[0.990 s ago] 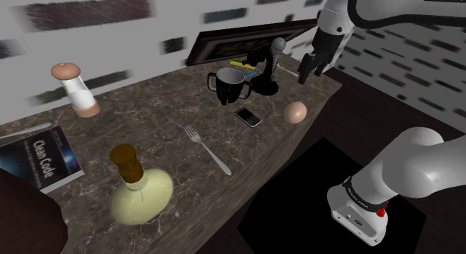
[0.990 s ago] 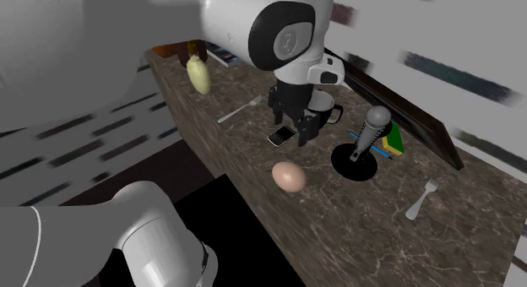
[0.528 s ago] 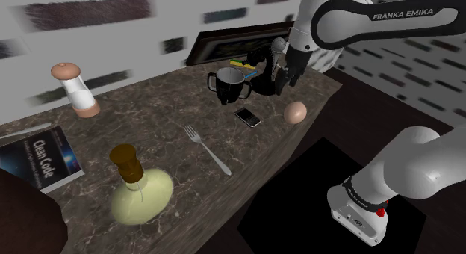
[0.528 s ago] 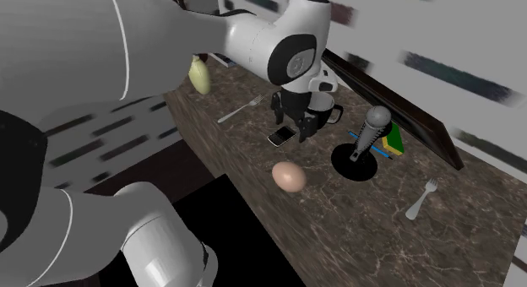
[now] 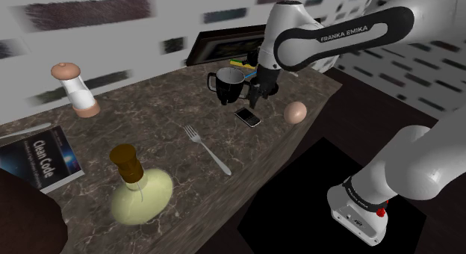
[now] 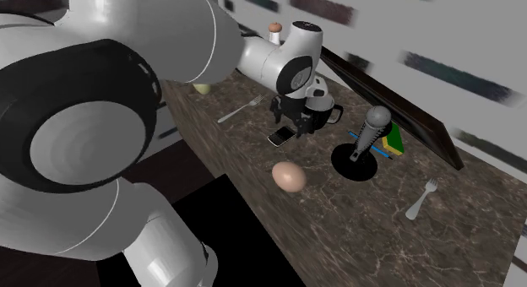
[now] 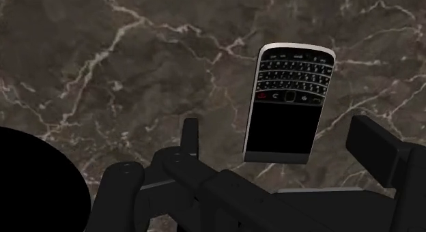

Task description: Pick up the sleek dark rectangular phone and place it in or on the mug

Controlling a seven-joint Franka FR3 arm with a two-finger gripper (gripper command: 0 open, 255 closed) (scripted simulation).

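Hovering over dark marble counter, end effector spread above phone; mug near, grey wall behind.

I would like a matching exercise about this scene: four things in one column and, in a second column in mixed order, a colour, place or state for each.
Column one:
1. phone
2. egg
3. mug
4. tool

Column two:
a. open, above the phone
b. black, upright, with a handle
c. pale brown, near the counter edge
d. lying flat, keypad up

Pairs: 1-d, 2-c, 3-b, 4-a
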